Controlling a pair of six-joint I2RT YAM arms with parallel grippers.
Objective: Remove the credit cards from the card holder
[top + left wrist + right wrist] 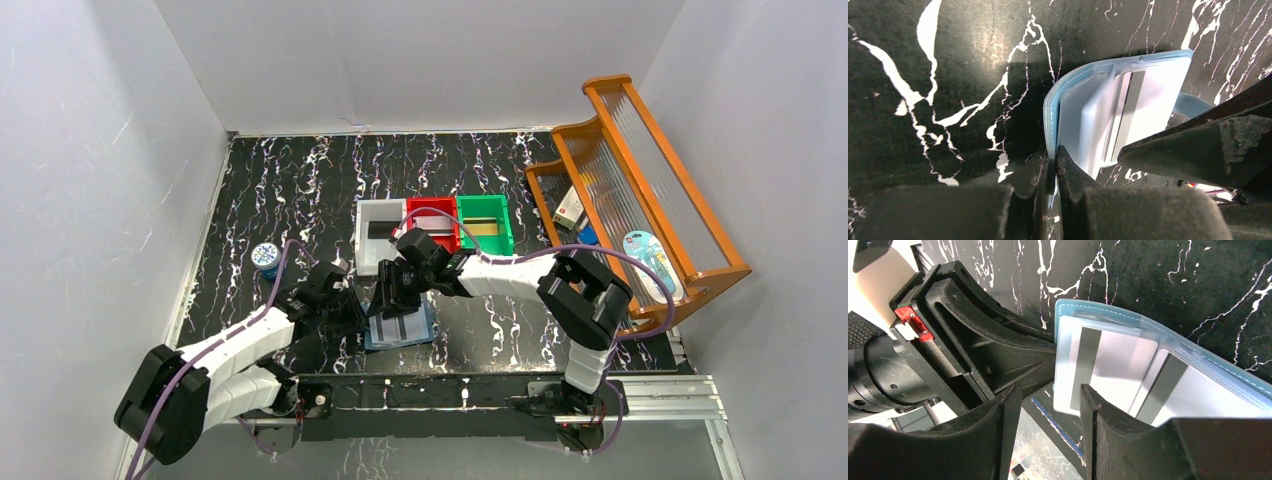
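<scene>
The blue card holder (pixel 408 330) lies open on the black marbled table near the front edge. Two pale grey credit cards with a dark stripe, one (pixel 1120 357) and the other (pixel 1193 390), sit inside its clear pockets. My left gripper (pixel 1052 161) is shut on the stitched left edge of the card holder (pixel 1070 115). My right gripper (pixel 1050 402) is open and hangs over that same end, with a corner of the clear pocket showing between its fingers and nothing gripped. The left gripper's fingers (pixel 998 347) show beside it.
White (pixel 378 235), red (pixel 432 222) and green (pixel 484 222) bins stand behind the arms. A wooden rack (pixel 640 190) with small items fills the right side. A round blue tin (pixel 265 254) stands at the left. White walls close in the table.
</scene>
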